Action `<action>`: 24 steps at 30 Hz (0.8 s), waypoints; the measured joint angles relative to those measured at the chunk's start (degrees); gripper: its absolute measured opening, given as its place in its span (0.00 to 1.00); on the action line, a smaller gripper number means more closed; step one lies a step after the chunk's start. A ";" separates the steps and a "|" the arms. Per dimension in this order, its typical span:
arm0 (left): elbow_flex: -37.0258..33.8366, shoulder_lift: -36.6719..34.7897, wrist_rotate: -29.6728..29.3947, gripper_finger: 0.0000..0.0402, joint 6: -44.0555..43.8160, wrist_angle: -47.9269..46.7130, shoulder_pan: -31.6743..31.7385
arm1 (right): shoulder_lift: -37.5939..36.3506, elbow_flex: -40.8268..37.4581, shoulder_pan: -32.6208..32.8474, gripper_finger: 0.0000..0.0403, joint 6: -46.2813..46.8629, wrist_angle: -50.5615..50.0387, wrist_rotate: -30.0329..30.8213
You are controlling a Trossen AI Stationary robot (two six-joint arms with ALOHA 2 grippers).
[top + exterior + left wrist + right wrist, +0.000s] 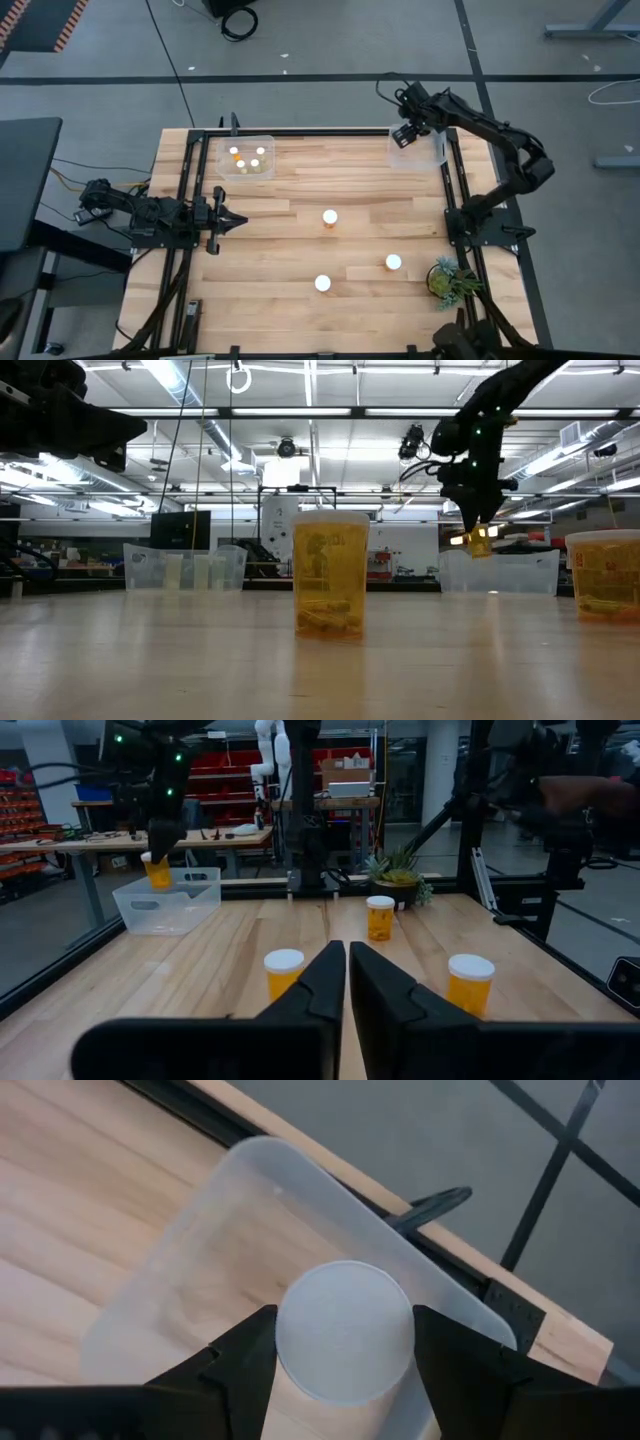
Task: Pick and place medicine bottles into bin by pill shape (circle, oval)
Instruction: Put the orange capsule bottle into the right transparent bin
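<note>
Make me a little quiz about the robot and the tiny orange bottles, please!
1. True or false: the right pincer holds a bottle above the right bin.
2. How many bottles stand loose on the table? A) one B) three C) five
3. Fill in: the left pincer is ____ and holds nothing.

Key:
1. True.
2. B: one mid-table, one nearer the plant, one toward the front.
3. Shut.
</note>
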 joint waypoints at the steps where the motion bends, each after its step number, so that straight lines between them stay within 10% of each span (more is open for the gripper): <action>1: 0.00 0.00 0.00 0.08 0.00 -0.01 0.01 | 0.65 0.00 0.01 0.56 0.00 0.01 0.15; 24: 0.01 0.00 0.00 0.09 0.00 -0.01 0.01 | 8.66 0.00 -3.68 0.56 1.36 -2.68 4.84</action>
